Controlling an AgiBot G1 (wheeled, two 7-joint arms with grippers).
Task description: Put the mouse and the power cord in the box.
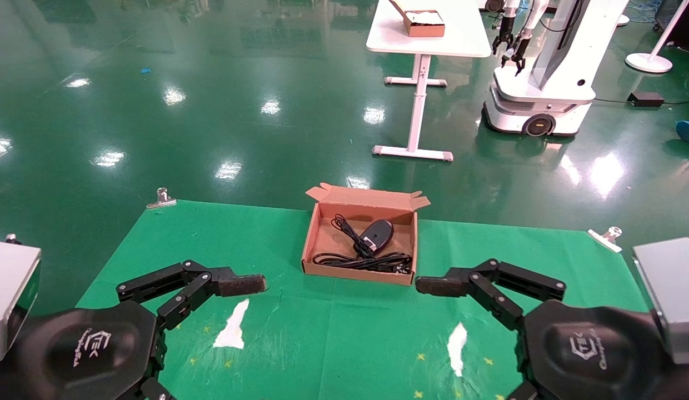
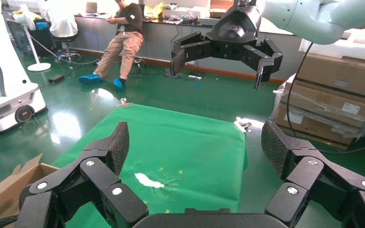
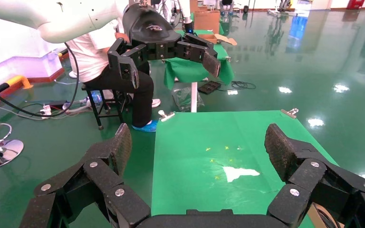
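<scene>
The brown cardboard box (image 1: 322, 239) lies open on the green cloth, flaps along its far edge. Inside it sits the black mouse (image 1: 377, 233), its thin cable curling toward the far left corner. The power cord (image 1: 355, 260) lies bundled along the box's near wall. My left gripper (image 2: 195, 147) hovers open and empty near the table's front left, one finger (image 1: 241, 284) pointing toward the box. On the front right my right gripper (image 3: 197, 145) is likewise open and empty, its finger (image 1: 436, 286) close to the box's near right corner. A corner of the box (image 2: 7, 187) shows in the left wrist view.
Two white tears (image 1: 231, 328) (image 1: 457, 347) mark the green cloth (image 1: 222, 244), which metal clips (image 1: 161, 198) (image 1: 607, 235) hold at the far corners. Beyond the table stand a white desk (image 1: 428, 39) with a smaller brown box (image 1: 425, 23) and another robot (image 1: 544, 83).
</scene>
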